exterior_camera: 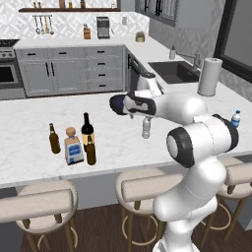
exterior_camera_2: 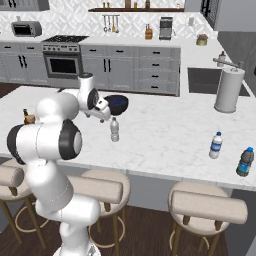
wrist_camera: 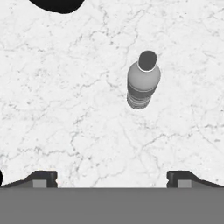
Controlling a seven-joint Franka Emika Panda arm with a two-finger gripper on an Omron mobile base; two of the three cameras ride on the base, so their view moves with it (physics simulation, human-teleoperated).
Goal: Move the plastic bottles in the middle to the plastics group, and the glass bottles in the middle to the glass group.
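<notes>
A small pale plastic bottle stands alone mid-counter. My gripper hovers above and a little to one side of it, jaws open and empty. At the counter's left, a tall dark wine bottle and an amber beer bottle stand right beside a square blue-labelled bottle and a slim brown beer bottle. Far right, a clear water bottle with blue label stands near the counter's front edge.
A dark bowl sits just behind my hand. A white paper-towel roll stands at the back right by the sink. A blue-tinted bottle is at the right edge. Stools line the front.
</notes>
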